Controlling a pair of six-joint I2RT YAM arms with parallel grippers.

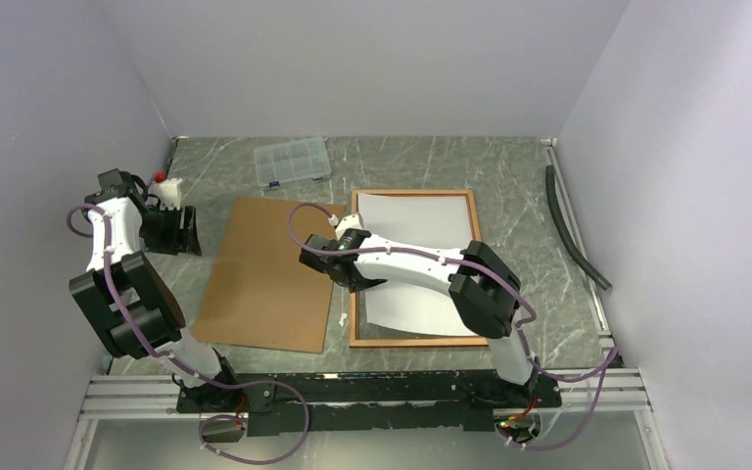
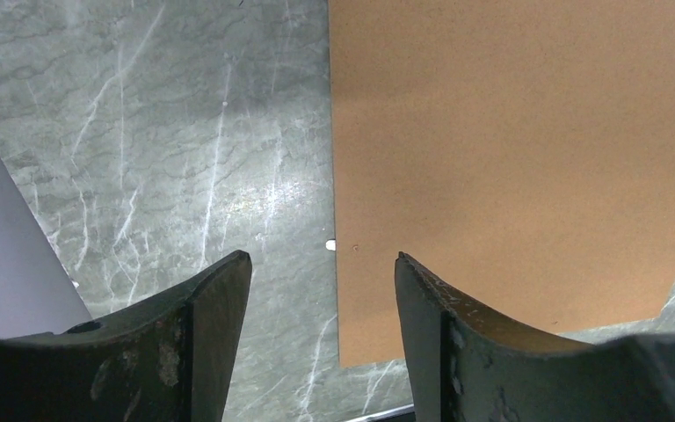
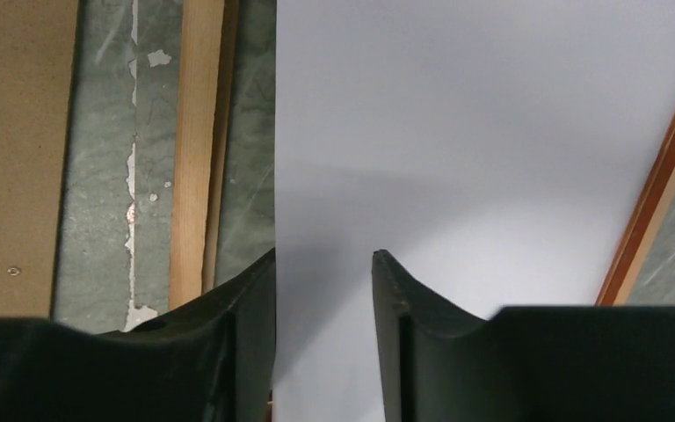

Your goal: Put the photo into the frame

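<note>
1. The photo (image 1: 416, 220) lies white back up inside the frame (image 1: 416, 342), right of the tabletop's middle and slightly askew.
2. The right gripper (image 3: 323, 255) hovers over the photo's left edge, jaws partly apart, gripping nothing.
3. The left gripper (image 2: 322, 255) is wide open and empty near the tabletop's left edge.
4. Likely remaining: squaring the photo. The brown board (image 1: 274, 274) lies beside the frame.

Robot lab booth, plain white walls (image 1: 372, 59)

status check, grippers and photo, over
Left gripper open, empty, off to the side. Right gripper open above white-backed rectangular photo print, lying inside reddish-orange wooden frame, slightly askew. Brown backing board beside frame, nothing blocking.
</note>
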